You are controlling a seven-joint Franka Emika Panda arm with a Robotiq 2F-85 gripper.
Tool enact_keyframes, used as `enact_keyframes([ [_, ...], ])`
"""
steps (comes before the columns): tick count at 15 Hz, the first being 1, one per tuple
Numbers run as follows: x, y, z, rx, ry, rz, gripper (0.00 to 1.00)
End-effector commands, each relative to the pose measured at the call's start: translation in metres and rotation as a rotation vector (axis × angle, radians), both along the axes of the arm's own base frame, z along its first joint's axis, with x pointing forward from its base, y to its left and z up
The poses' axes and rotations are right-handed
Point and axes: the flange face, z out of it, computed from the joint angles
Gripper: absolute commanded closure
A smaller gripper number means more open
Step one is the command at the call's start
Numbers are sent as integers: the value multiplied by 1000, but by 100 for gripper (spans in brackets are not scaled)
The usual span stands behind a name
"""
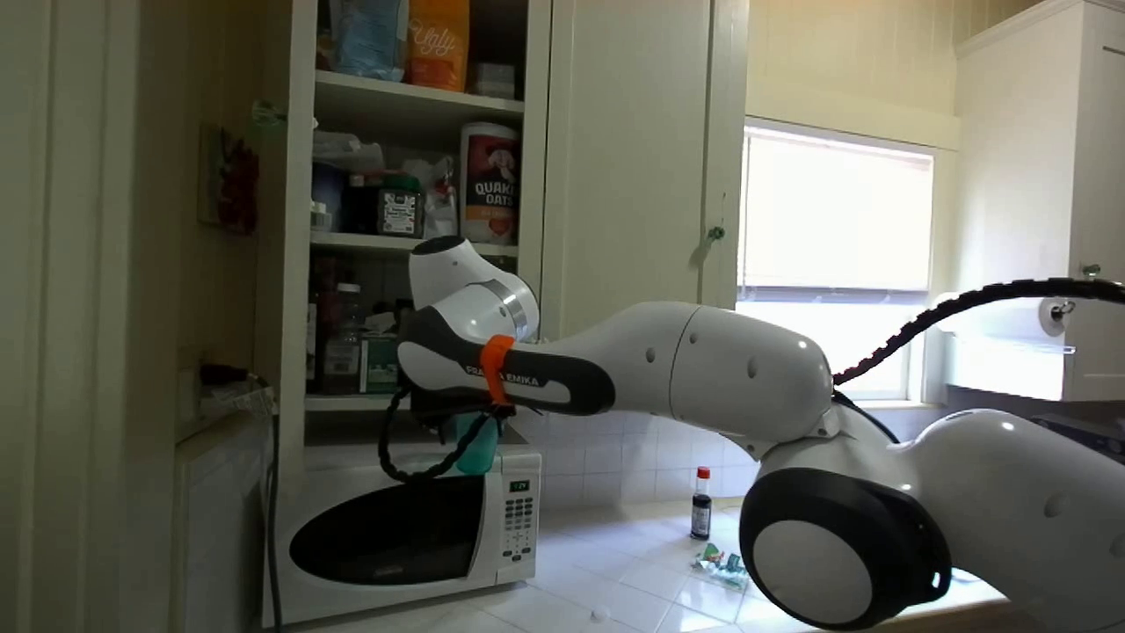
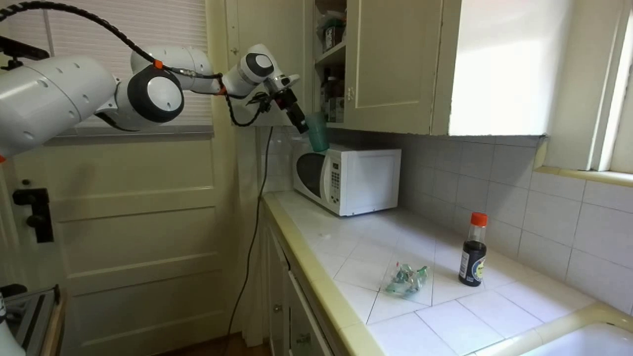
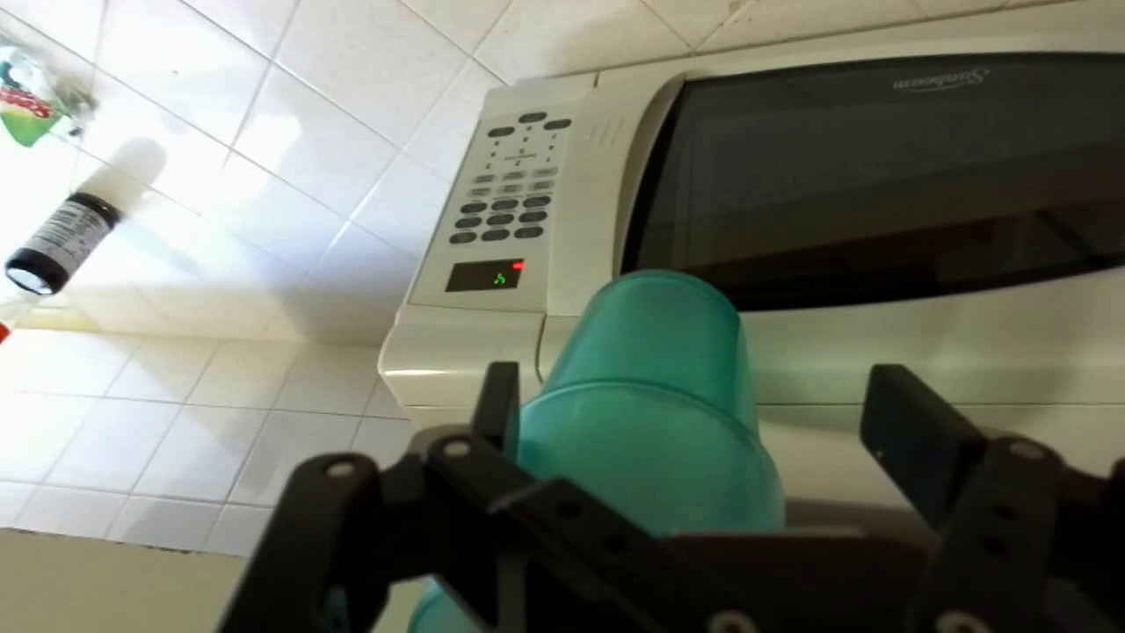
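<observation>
Near the top of the microwave (image 2: 349, 180), the hand (image 3: 694, 400) was positioned, jaws spread, beside the teal cup (image 2: 318, 133), contact being unclear.

Shows, in an exterior view, a white robot arm (image 1: 747, 374) before an open cupboard (image 1: 422, 98), a black cable loop (image 1: 415, 476) crossing a teal cup (image 1: 477, 453) over a microwave's (image 1: 400, 532) top edge, and a red-capped bottle (image 1: 700, 514) near a crumpled wrapper (image 1: 722, 565) on the tiled counter (image 1: 606, 563).

Exterior views: farther back, opposite sides of arm (image 2: 156, 94), sharing microwave (image 1: 404, 536). Wrist view: close, downward past end effector (image 3: 699, 413).
</observation>
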Motion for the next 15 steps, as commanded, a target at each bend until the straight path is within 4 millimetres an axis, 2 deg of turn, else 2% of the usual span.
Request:
enact_keyframes([
  [1,0,-15,-12,-25,64,-58,0],
  [3,2,-25,-21,-36,96,-86,0],
  [4,4,-29,-25,-41,97,-92,25],
  [5,7,-31,-29,-51,91,-97,26],
  [13,10,-38,-31,-150,51,-135,89],
  [15,10,-40,-32,-178,50,-141,99],
])
